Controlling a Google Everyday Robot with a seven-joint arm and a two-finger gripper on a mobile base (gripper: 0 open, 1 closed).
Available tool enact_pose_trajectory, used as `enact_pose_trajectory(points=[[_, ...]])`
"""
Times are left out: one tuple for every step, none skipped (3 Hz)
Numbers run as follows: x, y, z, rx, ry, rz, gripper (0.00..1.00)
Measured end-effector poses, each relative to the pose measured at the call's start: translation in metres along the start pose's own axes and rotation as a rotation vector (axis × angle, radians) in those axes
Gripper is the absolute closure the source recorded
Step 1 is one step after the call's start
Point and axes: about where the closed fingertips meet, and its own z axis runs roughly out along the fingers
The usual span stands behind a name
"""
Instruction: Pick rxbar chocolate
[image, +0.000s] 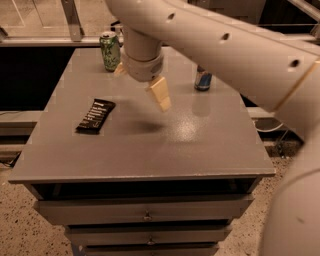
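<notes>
The rxbar chocolate (96, 116), a flat black wrapper with white text, lies on the left part of the grey table top (200, 145). My gripper (141, 88) hangs above the table's middle, to the right of the bar and a little behind it, not touching it. Its tan fingers (159, 94) are spread apart and hold nothing. The big white arm runs from the right edge of the view across the top.
A green can (110, 50) stands at the back left of the table, just behind the gripper. A blue-and-silver can (202, 79) stands at the back right, partly hidden by the arm. Drawers (145, 212) sit below the table's front edge.
</notes>
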Motion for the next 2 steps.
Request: enact_pose_trajectory(points=[[-0.021,-0.034,0.025,-0.016,0.031,-0.135,0.00],[-0.039,-0.061,0.035,-0.044,0.031,-0.196,0.00]])
